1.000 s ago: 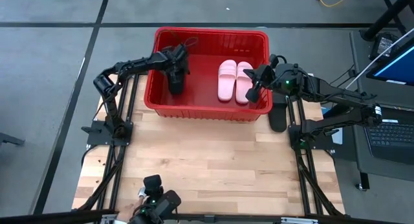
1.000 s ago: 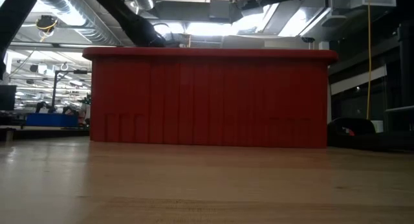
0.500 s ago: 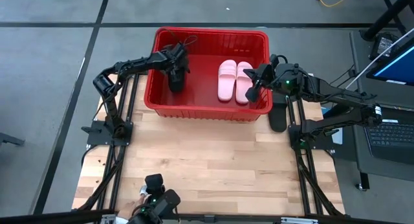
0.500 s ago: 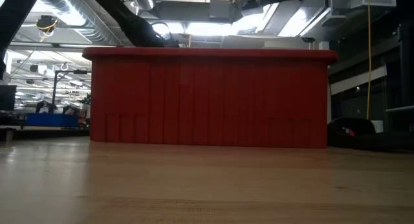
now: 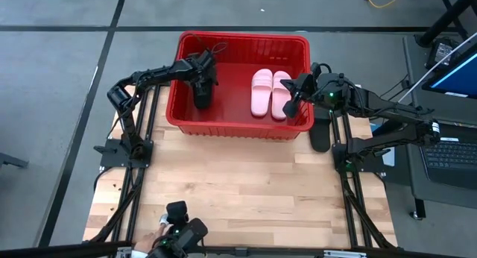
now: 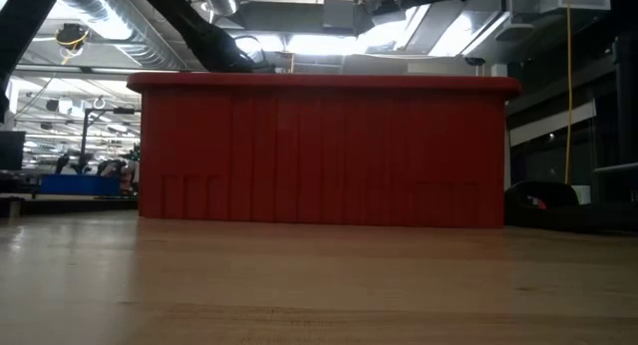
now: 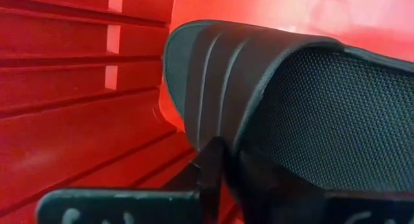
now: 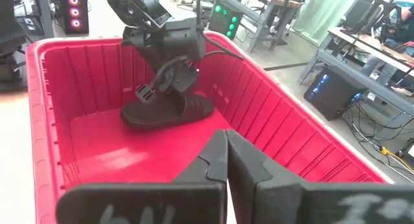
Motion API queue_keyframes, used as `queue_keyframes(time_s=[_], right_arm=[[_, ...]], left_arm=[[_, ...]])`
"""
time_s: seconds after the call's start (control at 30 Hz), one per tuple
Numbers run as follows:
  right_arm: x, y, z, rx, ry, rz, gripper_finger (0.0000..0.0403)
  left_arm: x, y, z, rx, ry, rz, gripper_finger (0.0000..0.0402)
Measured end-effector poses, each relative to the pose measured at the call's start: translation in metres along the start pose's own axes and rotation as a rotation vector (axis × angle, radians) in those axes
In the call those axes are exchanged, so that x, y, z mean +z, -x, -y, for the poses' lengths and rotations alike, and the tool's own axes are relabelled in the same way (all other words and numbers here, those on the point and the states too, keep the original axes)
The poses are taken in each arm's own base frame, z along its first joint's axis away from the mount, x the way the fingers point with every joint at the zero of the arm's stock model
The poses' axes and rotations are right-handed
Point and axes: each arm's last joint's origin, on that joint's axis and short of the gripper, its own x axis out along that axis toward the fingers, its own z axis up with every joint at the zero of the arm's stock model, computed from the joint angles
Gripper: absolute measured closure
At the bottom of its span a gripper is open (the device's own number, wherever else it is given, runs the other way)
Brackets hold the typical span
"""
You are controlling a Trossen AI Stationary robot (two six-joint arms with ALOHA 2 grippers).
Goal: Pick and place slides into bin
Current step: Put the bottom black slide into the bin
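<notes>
Now your left gripper point(image 5: 203, 85) is down inside the bin point(image 5: 244, 127), on its left side. It sits right at a black slide point(image 5: 202, 94) that rests on the red floor of the bin. From the right wrist view you see that black slide point(image 8: 167, 110) lying flat, with the left gripper point(image 8: 169, 81) right on top of it. In the left wrist view the black slide point(image 7: 278, 114) fills most of the picture, and its strap is pressed close against the dark fingers point(image 7: 210, 169). You cannot tell from these views if the fingers clamp the strap or have let go a little.

Your right gripper point(image 5: 292, 96) hangs over the right rim of the bin. Its two fingers point(image 8: 223, 162) are pressed together and hold nothing.

Two pale pink slides point(image 5: 269, 92) lie side by side in the right half of the bin, just beside the right gripper. One more black slide point(image 5: 320, 133) lies outside the bin, by its right front corner, on the edge of the wooden table point(image 5: 238, 183). From the low view you see only the front wall of the bin point(image 6: 324, 151) standing on the table.
</notes>
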Motion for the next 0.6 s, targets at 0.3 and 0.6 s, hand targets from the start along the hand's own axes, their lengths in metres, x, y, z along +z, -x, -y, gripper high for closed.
queue_keyframes(time_s=[0.3,0.6], right_arm=[[0.0000,0.0000,-0.0001,0.001,-0.009,0.000,0.0398],[-0.0001,0.0000,-0.0003,0.008,-0.048,0.000,0.0398]], left_arm=[[-0.0007,0.0002,0.0019,-0.041,0.017,0.011,0.0351],[-0.0011,0.0003,0.0029,-0.062,0.008,0.016,0.0319]])
